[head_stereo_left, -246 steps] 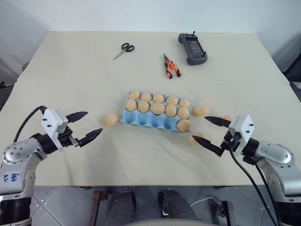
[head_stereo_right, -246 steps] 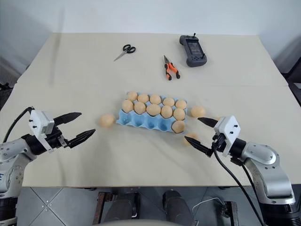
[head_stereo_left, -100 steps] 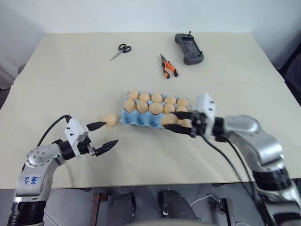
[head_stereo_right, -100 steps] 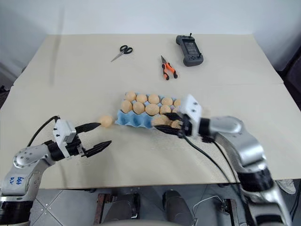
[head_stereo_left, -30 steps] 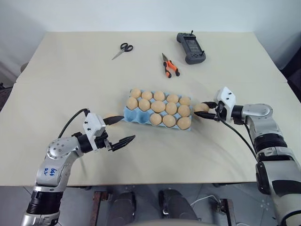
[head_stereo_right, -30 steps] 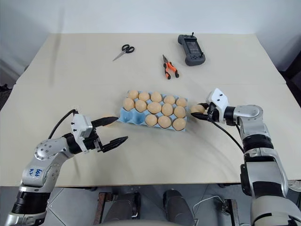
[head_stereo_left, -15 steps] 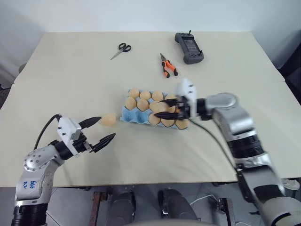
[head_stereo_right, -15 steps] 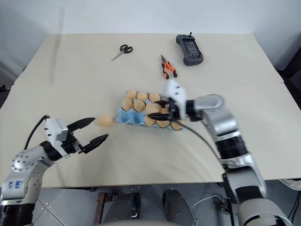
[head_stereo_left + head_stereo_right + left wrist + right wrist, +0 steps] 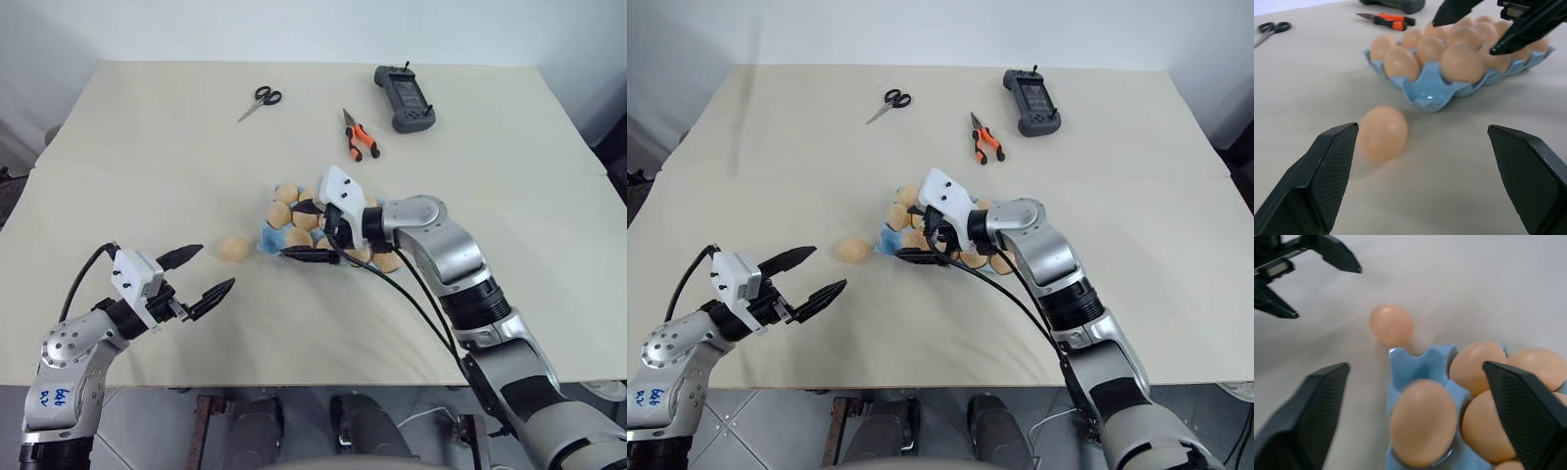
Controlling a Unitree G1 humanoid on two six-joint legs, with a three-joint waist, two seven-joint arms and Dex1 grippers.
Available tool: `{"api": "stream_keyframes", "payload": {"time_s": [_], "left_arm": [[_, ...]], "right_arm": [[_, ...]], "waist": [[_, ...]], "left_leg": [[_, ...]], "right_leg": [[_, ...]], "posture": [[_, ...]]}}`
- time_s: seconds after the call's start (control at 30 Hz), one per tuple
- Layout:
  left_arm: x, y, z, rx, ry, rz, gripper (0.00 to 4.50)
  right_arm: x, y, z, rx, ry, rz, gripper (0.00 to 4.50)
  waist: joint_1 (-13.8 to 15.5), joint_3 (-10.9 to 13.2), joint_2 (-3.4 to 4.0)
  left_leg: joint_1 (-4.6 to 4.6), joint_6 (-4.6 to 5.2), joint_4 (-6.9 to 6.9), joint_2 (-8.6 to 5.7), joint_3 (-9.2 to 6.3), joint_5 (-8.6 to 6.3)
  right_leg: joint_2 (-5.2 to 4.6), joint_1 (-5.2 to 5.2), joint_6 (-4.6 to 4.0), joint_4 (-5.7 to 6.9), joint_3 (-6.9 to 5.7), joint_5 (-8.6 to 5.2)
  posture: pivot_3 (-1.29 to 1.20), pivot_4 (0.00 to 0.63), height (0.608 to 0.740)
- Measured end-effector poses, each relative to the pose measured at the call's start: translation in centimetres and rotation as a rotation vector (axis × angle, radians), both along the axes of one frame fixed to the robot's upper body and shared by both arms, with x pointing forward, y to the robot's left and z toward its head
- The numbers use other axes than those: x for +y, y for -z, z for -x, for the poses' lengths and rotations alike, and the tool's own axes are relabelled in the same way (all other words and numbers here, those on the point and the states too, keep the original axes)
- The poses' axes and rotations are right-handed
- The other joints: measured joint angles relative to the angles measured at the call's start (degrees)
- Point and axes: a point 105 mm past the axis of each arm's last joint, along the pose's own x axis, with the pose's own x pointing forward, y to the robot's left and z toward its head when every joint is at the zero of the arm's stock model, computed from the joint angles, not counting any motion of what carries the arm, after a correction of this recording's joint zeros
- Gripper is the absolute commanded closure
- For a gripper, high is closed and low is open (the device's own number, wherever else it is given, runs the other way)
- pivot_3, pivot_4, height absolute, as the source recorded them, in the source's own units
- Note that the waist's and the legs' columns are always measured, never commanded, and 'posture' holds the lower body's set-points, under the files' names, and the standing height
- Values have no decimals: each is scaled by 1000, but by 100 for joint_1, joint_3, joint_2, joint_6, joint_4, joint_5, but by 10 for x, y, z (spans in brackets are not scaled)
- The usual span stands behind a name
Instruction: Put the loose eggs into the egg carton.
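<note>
One loose egg (image 9: 233,248) lies on the desk (image 9: 147,157) beside the egg carton (image 9: 1430,93). Left gripper (image 9: 199,270) and right gripper (image 9: 312,233) both spread their fingers wide, empty.

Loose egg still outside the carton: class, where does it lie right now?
In the left eye view the loose egg lies on the table, just off the egg carton's left end, ahead of the open left gripper.

You have bright, even, diffuse lighting; the table (image 9: 147,147) shows soft, faint shadows and no glare. Head views are sharp. In your wrist views the loose egg (image 9: 1392,324) is blurred, near fingers soft.
</note>
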Motion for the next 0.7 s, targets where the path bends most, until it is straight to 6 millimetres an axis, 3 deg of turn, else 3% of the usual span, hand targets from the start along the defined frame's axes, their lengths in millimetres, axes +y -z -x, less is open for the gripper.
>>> {"api": "stream_keyframes", "payload": {"time_s": [0.2, 0.3, 0.43, 0.6, 0.7], "left_arm": [[5, 0, 2, 8, -36, -4, 0], [14, 2, 5, 19, -69, -17, 0], [26, 2, 9, 22, -106, -38, 0], [53, 17, 21, 96, -178, -54, 0], [63, 26, 26, 138, -193, -54, 0]], "right_arm": [[-49, -13, 14, -74, 15, -128, 58], [-96, 5, 17, -80, 129, -134, 58], [-134, 18, 30, -80, 206, -180, 58], [-168, 24, 51, -104, 254, -171, 58], [-174, 29, 60, -106, 247, -146, 58]], "waist": [[32, -1, -2], [52, -1, -2], [18, -1, -2], [-14, 0, 0], [-8, 0, 0]], "left_leg": [[-9, 3, 2, 1, -2, -2], [-9, 8, 3, 1, -3, -5], [-3, 9, 3, 5, 1, -5], [23, 9, 0, 10, 4, -4], [28, 14, 5, 9, 6, 1]], "right_leg": [[1, 5, 1, -21, -3, 0], [-1, 21, 2, -48, -10, 1], [3, 28, 3, -49, -9, 1], [7, 49, 1, -45, -5, 0], [4, 57, -1, -46, -3, -1]], "posture": [[0, 150, 740], [0, 150, 740], [0, 150, 740], [0, 150, 740], [0, 150, 740]]}}
